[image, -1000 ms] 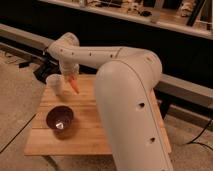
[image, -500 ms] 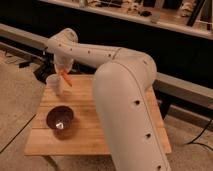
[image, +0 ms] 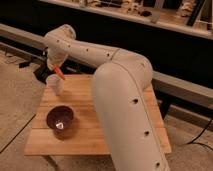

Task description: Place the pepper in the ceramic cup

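The white arm (image: 122, 100) fills the right of the view and reaches across to the upper left. Under it stands a wooden table (image: 85, 140). A dark maroon bowl (image: 60, 120) sits near the table's front left. The pale cup (image: 55, 85) stands upright at the back left corner, apart from the bowl. The gripper (image: 54, 65) hangs at the arm's far end, just above the cup, closed on the pepper (image: 60, 73). The orange pepper juts down and to the right from the gripper, tilted, in the air over the cup's rim and not inside it.
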`<move>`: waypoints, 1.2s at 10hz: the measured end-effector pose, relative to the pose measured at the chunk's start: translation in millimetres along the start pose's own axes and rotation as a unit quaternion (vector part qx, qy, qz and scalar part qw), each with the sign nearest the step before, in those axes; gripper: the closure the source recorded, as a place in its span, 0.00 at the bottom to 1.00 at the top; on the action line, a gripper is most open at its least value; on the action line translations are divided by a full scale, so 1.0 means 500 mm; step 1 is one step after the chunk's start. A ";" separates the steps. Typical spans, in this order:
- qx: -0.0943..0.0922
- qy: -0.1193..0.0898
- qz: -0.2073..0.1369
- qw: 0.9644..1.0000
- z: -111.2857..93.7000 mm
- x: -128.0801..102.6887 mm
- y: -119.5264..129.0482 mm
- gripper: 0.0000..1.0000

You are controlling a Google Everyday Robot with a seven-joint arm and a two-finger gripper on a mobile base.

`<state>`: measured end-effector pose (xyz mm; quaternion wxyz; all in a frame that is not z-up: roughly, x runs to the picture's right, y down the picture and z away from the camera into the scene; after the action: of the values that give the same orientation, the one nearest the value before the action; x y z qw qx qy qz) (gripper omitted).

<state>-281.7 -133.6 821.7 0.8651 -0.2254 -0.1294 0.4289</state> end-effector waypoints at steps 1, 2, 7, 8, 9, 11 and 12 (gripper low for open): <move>-0.017 -0.009 -0.009 1.000 0.025 -0.007 -0.002 1.00; -0.030 -0.017 -0.014 0.999 0.046 -0.012 -0.001 1.00; -0.081 -0.049 -0.040 0.995 0.148 -0.025 0.006 1.00; -0.083 -0.049 -0.045 0.994 0.149 -0.027 0.008 1.00; -0.087 -0.050 -0.056 0.993 0.145 -0.038 0.013 1.00; -0.092 -0.050 -0.075 0.992 0.132 -0.063 0.027 1.00; -0.093 -0.052 -0.082 0.991 0.124 -0.076 0.032 1.00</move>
<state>-341.4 -138.0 866.3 0.8648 -0.2712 -0.2313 0.3535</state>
